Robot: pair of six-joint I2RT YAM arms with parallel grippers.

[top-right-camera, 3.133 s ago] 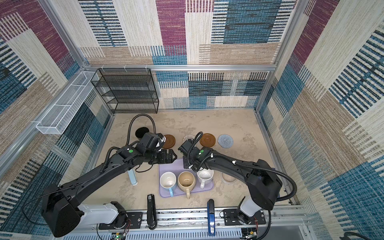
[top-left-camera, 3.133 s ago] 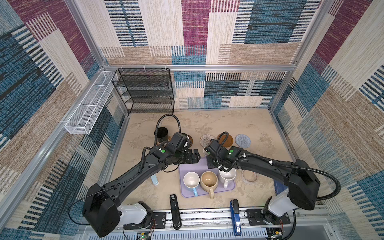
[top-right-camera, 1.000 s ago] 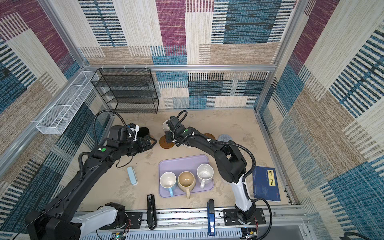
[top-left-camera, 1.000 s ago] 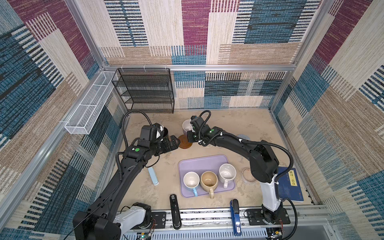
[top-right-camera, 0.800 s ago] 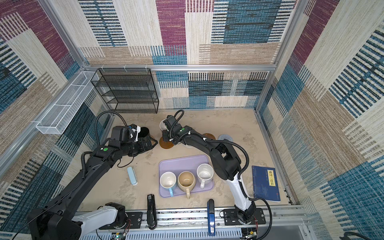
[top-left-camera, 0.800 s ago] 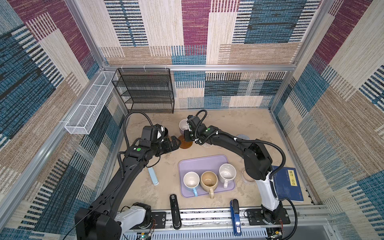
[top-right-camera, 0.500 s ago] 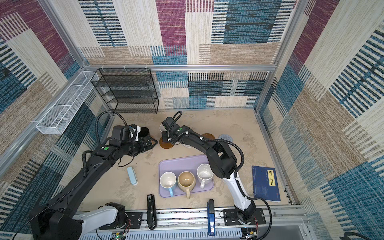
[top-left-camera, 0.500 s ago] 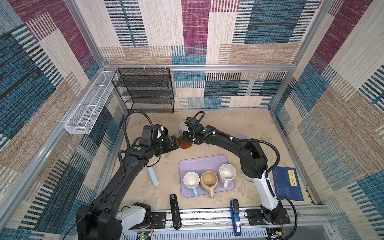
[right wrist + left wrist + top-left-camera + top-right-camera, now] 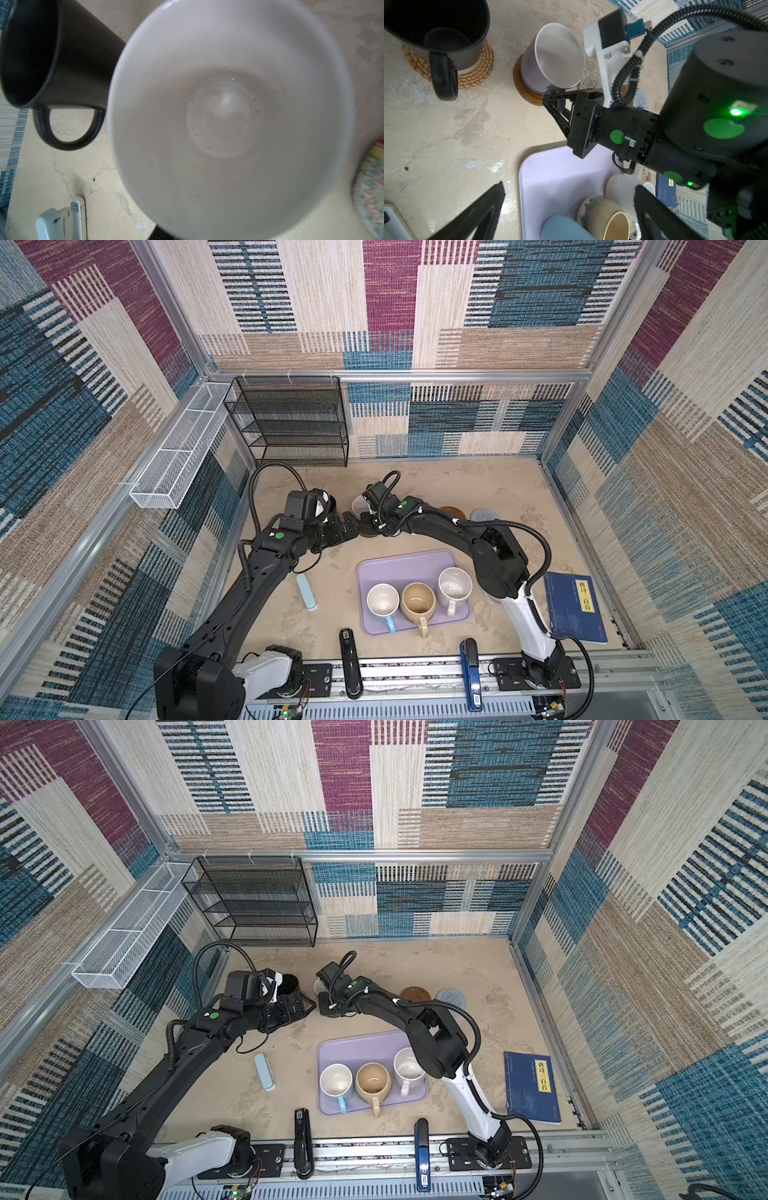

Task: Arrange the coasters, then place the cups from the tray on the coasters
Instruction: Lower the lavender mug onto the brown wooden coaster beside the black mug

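Now, lavender mug [image 9: 554, 58], handle between right fingers [image 9: 560, 120]

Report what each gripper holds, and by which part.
The right gripper is shut on the lavender mug, pinching its handle. The left gripper is open and holds nothing.

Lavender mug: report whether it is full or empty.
Empty. The right wrist view looks straight into the lavender mug: its white inside is bare down to the bottom, with no liquid.
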